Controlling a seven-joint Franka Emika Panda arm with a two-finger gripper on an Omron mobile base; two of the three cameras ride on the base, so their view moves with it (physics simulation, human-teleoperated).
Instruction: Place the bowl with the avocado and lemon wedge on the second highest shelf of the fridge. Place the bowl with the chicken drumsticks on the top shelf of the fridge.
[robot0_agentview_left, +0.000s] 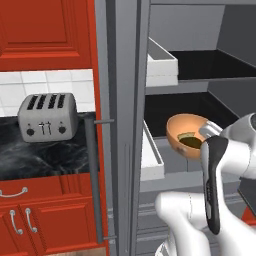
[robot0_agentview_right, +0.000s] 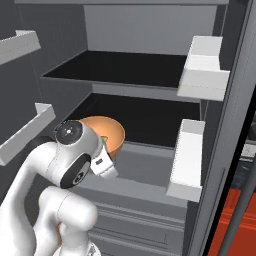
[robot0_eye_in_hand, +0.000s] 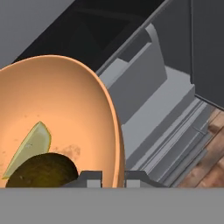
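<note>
The fridge (robot0_agentview_left: 125, 125) stands open with its black shelves showing. My gripper (robot0_eye_in_hand: 114, 175) is shut on the rim of the orange bowl with the avocado and lemon wedge (robot0_eye_in_hand: 65, 109). The dark avocado (robot0_eye_in_hand: 43, 170) and the pale lemon wedge (robot0_eye_in_hand: 30, 146) lie inside it. The bowl (robot0_agentview_left: 185, 131) hangs tilted at the front edge of the lower black shelf (robot0_agentview_right: 150, 117), with the gripper (robot0_agentview_left: 207, 132) on its near side. From the right the bowl (robot0_agentview_right: 111, 131) peeks out behind my wrist. The top black shelf (robot0_agentview_right: 125, 67) is bare. The bowl with the chicken drumsticks is out of view.
White door bins (robot0_agentview_right: 205, 70) (robot0_agentview_right: 187, 155) line the right door, and others (robot0_agentview_left: 161, 64) (robot0_agentview_left: 150, 157) the left. Grey drawers (robot0_agentview_right: 145, 210) sit below the shelves. A toaster (robot0_agentview_left: 47, 117) stands on the dark counter beside the fridge's long bar handle (robot0_agentview_left: 92, 175).
</note>
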